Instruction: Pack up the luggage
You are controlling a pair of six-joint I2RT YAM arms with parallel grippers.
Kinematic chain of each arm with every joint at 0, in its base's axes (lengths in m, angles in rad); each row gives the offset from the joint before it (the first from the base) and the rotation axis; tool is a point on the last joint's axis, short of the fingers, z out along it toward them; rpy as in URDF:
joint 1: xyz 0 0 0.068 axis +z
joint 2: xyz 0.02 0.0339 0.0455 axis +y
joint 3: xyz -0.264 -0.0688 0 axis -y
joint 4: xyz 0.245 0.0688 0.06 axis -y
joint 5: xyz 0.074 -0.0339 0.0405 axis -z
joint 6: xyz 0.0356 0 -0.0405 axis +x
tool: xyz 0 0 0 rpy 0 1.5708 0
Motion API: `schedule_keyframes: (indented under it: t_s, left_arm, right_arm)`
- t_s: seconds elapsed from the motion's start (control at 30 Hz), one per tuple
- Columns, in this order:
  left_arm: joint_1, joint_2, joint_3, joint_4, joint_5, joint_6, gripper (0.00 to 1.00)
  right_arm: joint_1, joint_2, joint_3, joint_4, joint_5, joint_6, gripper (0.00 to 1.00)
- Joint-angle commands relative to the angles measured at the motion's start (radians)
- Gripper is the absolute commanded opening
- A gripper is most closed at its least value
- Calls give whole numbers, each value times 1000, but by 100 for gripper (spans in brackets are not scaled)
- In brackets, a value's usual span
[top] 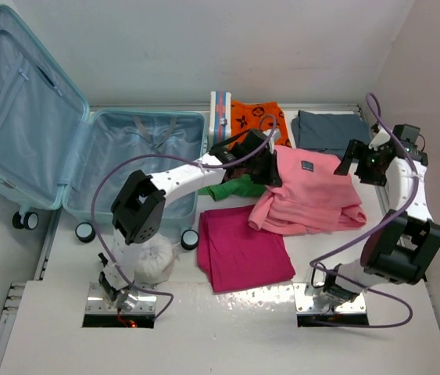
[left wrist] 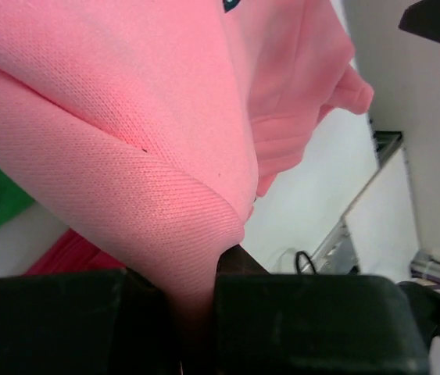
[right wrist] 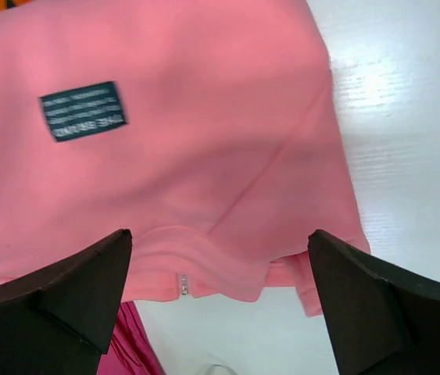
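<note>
**Left pincer pinches the pink top, right pincer gapes over it**

The left gripper (left wrist: 192, 291) is pressed together on a fold of the pink sweatshirt (left wrist: 126, 117), whose knit runs down between the two black fingers. Only the left wrist view shows this pinch; from above, the left gripper (top: 265, 166) merely sits at the garment's left edge. The right gripper (right wrist: 220, 234) is spread wide, one finger on either side of the sweatshirt's hem, with nothing between them. The right wrist view alone shows the lettering on the dark label (right wrist: 83, 109) and a small metal zip pull (right wrist: 183, 285).

Around the sweatshirt the overhead view counts four more pieces of cloth:
- a green garment (top: 231, 187), partly under it
- a magenta cloth (top: 243, 250), flat at the near side
- an orange garment (top: 259, 117) at the back
- a folded dark grey garment (top: 333, 129) at the back

There is one striped box (top: 220, 117) touching the orange garment, and one white bundle (top: 155, 262) by the left arm's base.

The luggage (top: 118, 156) appears only from above. It lies open at the table's far left, lid tilted up to the left, with three wheels visible.
</note>
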Motion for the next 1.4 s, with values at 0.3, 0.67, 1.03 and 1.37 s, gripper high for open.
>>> schedule_keyframes:
  t_s: [0.3,0.67,1.03,1.37]
  left_arm:
    - [85,123,57,-129,8,108,0]
    - [113,141,57,-138,-46,139,0]
    - [113,161,57,-147,-76,167,0]
    - [113,161,57,-147,-96,176,0]
  right_arm:
    - [-130,356,52,21,-189,53,97]
    - [-180,550,136,-25,-227,-124,100]
    - [-171,591,124,-87,-204,-310,100]
    - [-91,564,67,-68,-167,-286,100]
